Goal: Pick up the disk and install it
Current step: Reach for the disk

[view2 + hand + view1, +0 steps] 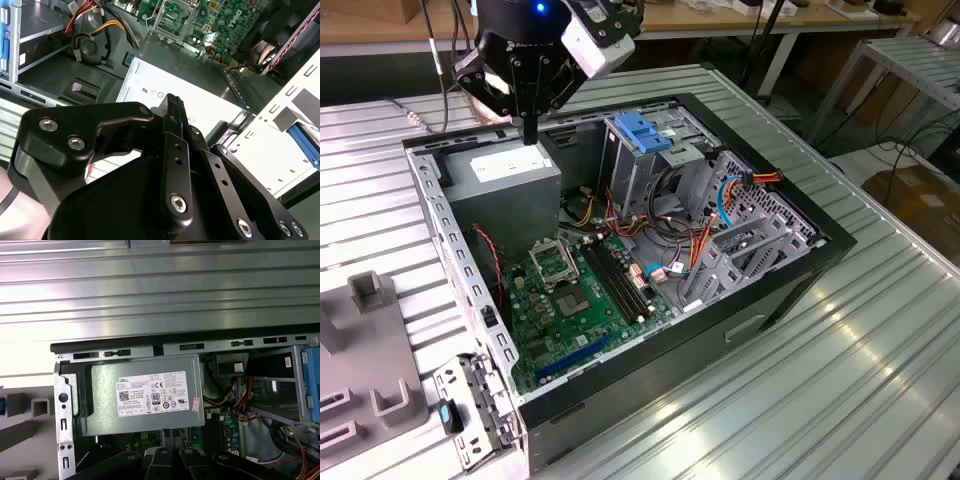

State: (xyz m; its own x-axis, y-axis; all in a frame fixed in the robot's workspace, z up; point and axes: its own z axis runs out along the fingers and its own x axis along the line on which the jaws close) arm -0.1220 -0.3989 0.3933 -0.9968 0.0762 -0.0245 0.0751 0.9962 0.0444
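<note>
I see my black pincer [530,132] pinched narrow and empty, hovering over the grey metal power-supply box [508,190].

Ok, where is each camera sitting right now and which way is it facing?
Exterior view: off the arm, raised, looking down slantwise into the open computer case; the gripper hangs over the power supply at the exterior view's left.
First wrist view: on the wrist, looking straight down on the power supply and ribbed table; black gripper links show.
Second wrist view: on the wrist, looking along the gripper toward the motherboard.
Shared: both wrist views show the power supply's white sticker.
</note>
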